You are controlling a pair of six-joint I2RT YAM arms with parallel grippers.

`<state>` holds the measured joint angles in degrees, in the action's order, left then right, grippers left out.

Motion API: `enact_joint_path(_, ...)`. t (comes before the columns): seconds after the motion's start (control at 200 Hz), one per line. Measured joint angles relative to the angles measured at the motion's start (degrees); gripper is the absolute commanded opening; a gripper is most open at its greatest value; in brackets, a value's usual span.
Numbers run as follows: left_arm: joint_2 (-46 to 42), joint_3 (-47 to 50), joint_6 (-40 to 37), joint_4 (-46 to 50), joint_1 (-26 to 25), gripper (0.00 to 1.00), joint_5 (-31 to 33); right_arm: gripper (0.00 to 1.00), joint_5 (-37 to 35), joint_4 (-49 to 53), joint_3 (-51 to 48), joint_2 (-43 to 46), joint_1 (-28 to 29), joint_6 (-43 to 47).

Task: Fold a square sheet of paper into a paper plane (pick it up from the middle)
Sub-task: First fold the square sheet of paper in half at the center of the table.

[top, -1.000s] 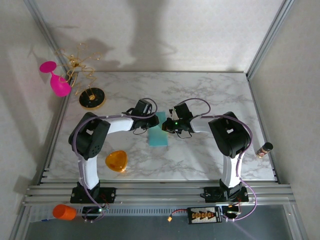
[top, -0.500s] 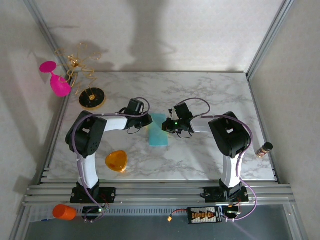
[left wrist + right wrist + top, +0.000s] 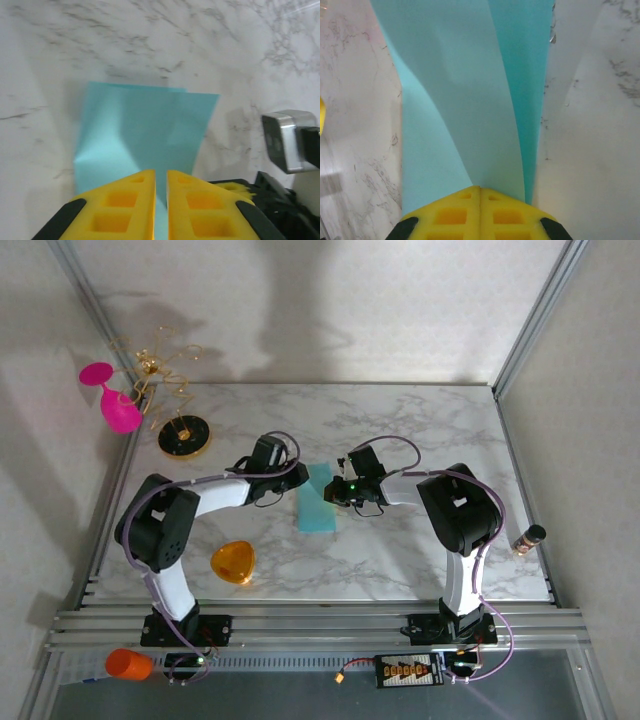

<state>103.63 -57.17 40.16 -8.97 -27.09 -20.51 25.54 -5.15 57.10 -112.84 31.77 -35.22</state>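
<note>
Marble tabletop (image 3: 420,430) carries the thin teal square sheet of paper (image 3: 318,505) midway between my arms, apparently folded in half. I have the right gripper (image 3: 480,191) clenched on its right edge as an anchor. Just beyond, the left gripper (image 3: 160,174), all but closed, has backed leftward to the sheet's left edge.

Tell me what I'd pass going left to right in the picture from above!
bright pink goblet glass → round black base with gold wire → orange rounded-triangle piece → thin teal-cyan sheet of paper → small brown bottle
</note>
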Motion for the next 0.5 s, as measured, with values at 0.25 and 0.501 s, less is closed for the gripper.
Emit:
enact_joint_path(0.25,7.5,-5.2,1.1,0.1,-0.8,0.13,0.8,0.0,0.0,0.0,0.0,0.0,0.0,0.1)
enact_joint_path(0.501,10.2,-5.3,1.5,0.6,0.9,0.13,1.7,0.0,0.0,0.0,0.0,0.0,0.0,0.1)
